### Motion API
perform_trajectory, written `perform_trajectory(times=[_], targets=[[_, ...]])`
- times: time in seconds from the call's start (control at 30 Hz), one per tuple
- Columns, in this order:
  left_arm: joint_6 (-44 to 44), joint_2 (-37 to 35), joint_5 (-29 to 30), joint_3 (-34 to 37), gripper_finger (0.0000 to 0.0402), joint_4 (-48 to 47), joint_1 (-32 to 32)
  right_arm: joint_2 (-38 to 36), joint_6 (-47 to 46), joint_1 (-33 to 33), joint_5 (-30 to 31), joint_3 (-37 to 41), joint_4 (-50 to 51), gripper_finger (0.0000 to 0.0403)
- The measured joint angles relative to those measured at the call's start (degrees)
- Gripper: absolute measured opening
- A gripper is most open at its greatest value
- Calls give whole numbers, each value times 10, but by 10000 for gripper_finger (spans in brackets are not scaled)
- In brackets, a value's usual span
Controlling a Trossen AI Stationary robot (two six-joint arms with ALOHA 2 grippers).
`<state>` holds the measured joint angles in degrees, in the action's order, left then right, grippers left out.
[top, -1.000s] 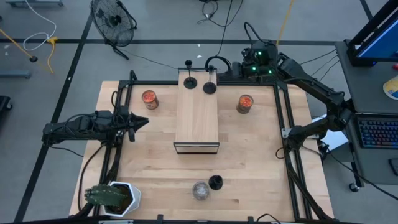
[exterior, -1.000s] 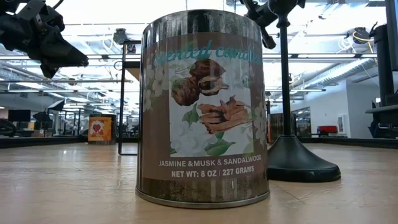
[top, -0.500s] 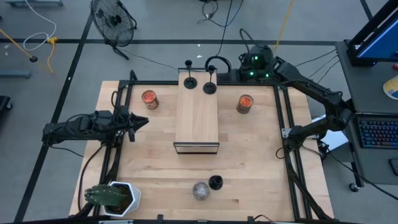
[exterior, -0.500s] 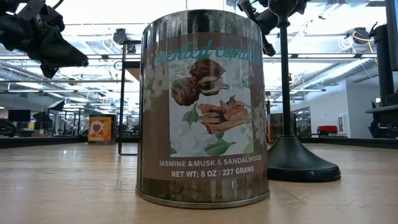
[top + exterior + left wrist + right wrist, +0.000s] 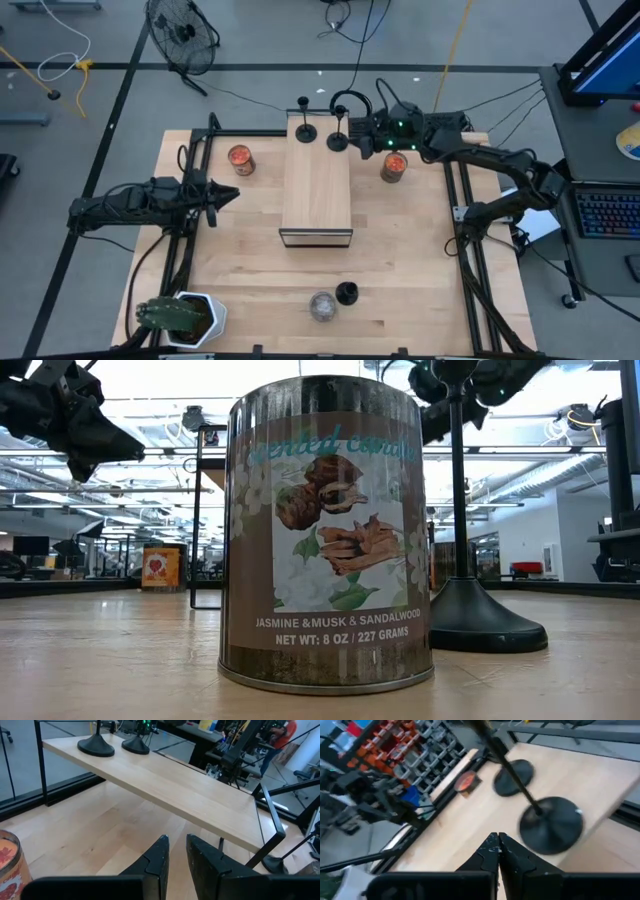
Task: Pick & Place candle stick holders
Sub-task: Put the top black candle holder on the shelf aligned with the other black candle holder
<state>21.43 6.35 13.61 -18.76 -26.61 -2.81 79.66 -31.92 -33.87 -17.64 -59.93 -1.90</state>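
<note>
- Pale wood throughout: table [image 5: 400,270] bearing a raised plank shelf [image 5: 318,185] at centre.
- Right arm now swung inward from the table's far corner, stretched across toward the shelf's far end; right gripper [image 5: 362,140] just beside the nearer holder, fingers pressed together, holding nothing.
- Left gripper [image 5: 228,196] unchanged, waiting near the left edge, fingers narrowly parted.
- Two candle stick holders [image 5: 338,141] upright on the shelf's far end; third holder [image 5: 346,293] on the table near the front, beside a silver round object [image 5: 322,306].
- Likely meaning: second placement finished, third pickup remaining.
</note>
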Motion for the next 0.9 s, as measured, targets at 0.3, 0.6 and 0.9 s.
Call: perform_trajectory(times=[0.3, 0.6, 0.9], targets=[[-3, 0, 1, 0, 72, 0, 0, 0, 83, 20, 64, 27, -20, 1], [-3, 0, 18, 0, 72, 0, 0, 0, 107, 34, 132, 27, -50, 1], [-2, 0, 20, 0, 72, 2, 0, 57, 118, 44, 146, 27, -62, 1]])
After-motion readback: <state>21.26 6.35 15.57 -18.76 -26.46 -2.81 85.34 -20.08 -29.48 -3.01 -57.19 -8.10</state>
